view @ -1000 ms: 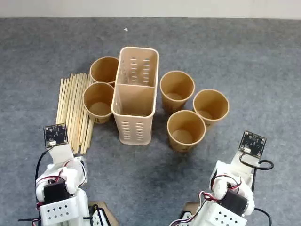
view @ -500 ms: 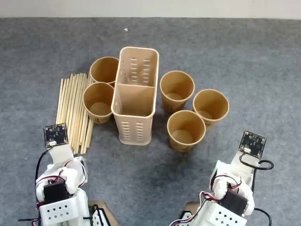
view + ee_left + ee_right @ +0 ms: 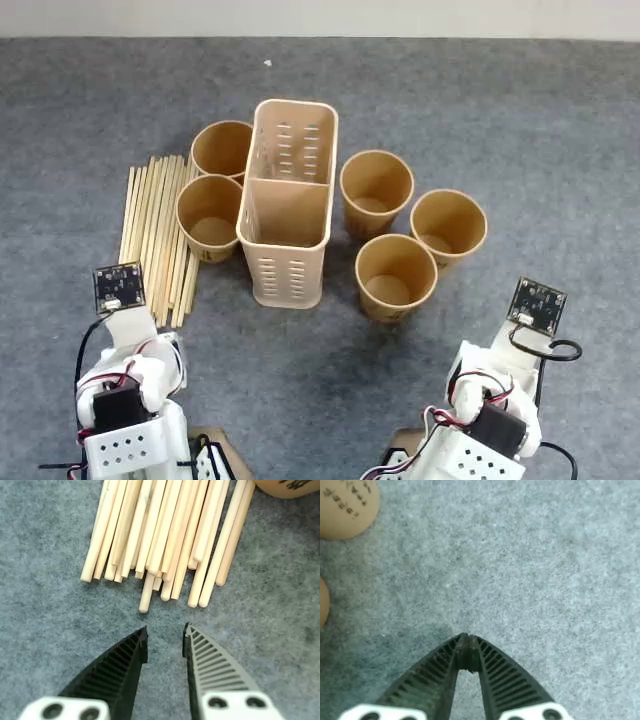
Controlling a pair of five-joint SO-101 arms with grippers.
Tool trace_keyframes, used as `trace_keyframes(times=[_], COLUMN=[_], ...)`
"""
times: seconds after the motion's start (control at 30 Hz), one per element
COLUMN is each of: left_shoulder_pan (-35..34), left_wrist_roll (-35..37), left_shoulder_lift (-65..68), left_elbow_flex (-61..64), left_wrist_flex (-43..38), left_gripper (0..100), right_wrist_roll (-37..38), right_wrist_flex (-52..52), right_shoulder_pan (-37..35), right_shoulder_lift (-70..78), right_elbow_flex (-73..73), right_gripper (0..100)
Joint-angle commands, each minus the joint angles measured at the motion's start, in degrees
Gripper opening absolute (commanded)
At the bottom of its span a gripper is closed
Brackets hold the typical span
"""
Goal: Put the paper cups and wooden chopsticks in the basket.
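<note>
While spread near wooden chopsticks [image 3: 165, 535], left tool [image 3: 165, 627] over grey carpet [image 3: 500, 110]; right tool [image 3: 468, 636] pressed together, pale wall [image 3: 320, 18] beyond.

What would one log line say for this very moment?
left gripper: open, near ends of chopsticks | right gripper: shut, over grey mat | cups: five upright, outside basket

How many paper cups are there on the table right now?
5. Beside the chopsticks, left of the basket: far-left cup and near-left cup. Right of the basket: far-right cup, outermost cup, near-right cup. None appears hidden.
</note>
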Motion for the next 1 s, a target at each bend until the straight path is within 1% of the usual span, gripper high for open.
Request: trace_keyframes(times=[0.0, 0.17, 0.27, 0.43, 0.53, 0.57, 0.63, 0.7, 0.77, 0.83, 0.87, 0.97], left_shoulder_pan=[3.0, 5.2, 5.2, 5.0, 5.0, 4.8, 2.2, -2.4, -8.5, -13.8, -16.0, -21.0], left_wrist_roll=[-0.2, -0.2, -0.1, -0.2, -0.4, -0.4, -2.2, -6.6, -12.2, -15.5, -15.4, -15.6], left_shoulder_lift=[0.1, 0.1, 0.1, 0.1, 0.1, 0.1, 0.1, 0.1, 0.1, 0.1, 0.1, 0.1], left_elbow_flex=[1.1, 1.1, 1.1, 1.1, 1.1, 1.1, 1.1, 0.7, 0.3, -0.9, -2.1, -8.9], left_wrist_flex=[0.3, 0.3, 0.3, 0.3, 0.1, -1.3, -5.6, -11.6, -18.1, -23.8, -25.4, -23.8], left_gripper=[13, 13, 13, 14, 14, 14, 14, 14, 14, 14, 14, 14], right_wrist_roll=[0.4, 0.4, 0.5, 0.5, 0.6, 0.6, 2.8, 10.3, 17.1, 16.9, 16.6, 16.4], right_wrist_flex=[0.3, 0.3, 0.0, 0.0, -0.7, -2.2, -7.0, -10.7, -12.1, -11.6, -10.4, -6.0], right_shoulder_pan=[0.4, 0.4, 0.2, -3.5, -3.0, -3.2, -2.8, -1.5, -0.1, 0.3, 0.2, -2.5], right_shoulder_lift=[-0.3, -0.3, -0.4, -0.4, -0.5, -0.5, -0.5, -0.5, -0.5, -0.3, -0.1, 0.0], right_elbow_flex=[6.8, 6.8, 6.8, 6.8, 6.7, 6.5, 6.3, 5.5, 1.9, -2.8, -5.4, -14.4], right_gripper=[0.5, 0.5, 0.5, 0.5, 0.6, 0.6, 0.6, 0.6, 0.6, 0.6, 0.6, 3.6])
